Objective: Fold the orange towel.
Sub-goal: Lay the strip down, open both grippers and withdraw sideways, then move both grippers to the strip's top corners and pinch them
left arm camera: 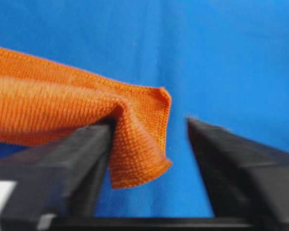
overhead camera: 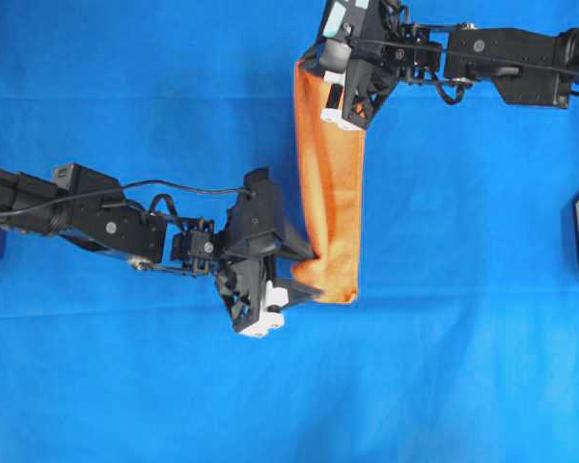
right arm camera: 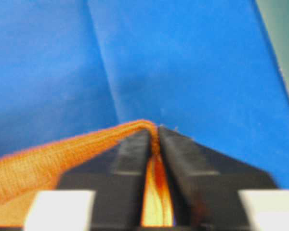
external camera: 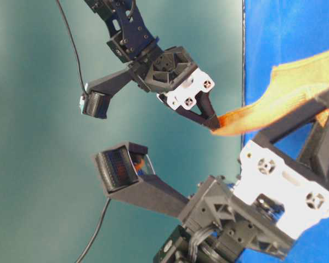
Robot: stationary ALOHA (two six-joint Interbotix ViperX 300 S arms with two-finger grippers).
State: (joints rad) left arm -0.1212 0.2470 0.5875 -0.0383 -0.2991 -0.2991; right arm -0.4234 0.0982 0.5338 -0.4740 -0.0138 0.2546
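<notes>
The towel (overhead camera: 328, 183) lies as a narrow folded strip on the blue cloth (overhead camera: 125, 77); limp, light and fuzzy, it should sag wherever unsupported, so hemmed corners look best to pinch. The left gripper (left arm camera: 149, 144) stands apart, one corner draped over a finger. The right gripper (right arm camera: 156, 144) is pinched on the far corner.

The orange towel (overhead camera: 328, 183) is folded into a long narrow strip of fuzzy woven cloth with a stitched hem, running lengthwise down the blue tablecloth (overhead camera: 125, 96). Its rounded lower corner (left arm camera: 144, 139) droops, curled over.
</notes>
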